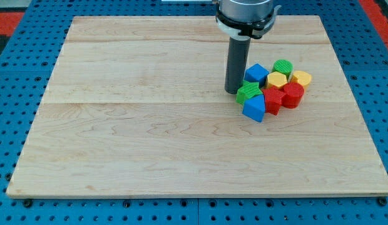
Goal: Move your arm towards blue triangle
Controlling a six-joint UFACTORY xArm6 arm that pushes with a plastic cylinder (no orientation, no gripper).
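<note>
— Blue is the colour to look for: which of the two blue blocks is the blue triangle (254,108)?

— I judge it to be the one at the lower left corner of the cluster, just below and to the view's right of my tip (234,92). The other, a blue cube (256,73), sits just right of the rod, toward the view's top.

— And what does the rod hold?

— Nothing. It has no jaws to open or close; it is a plain dark rod resting its end on the wooden board (150,125), and it grips no block.

— How close is it to the target?

— Near, but the green block (248,92) sits right beside my tip, between it and the rest of the pile; whether they touch I cannot tell.

— So what could go wrong?

— A straight push toward the view's right would catch the green block first and shove it into the red blocks (283,97) and the yellow ones (288,79) behind. The pile is tightly packed, so one nudge would likely shift several. Coming at the triangle from the view's bottom left looks safer to me, with a gentle stop before contact
</note>
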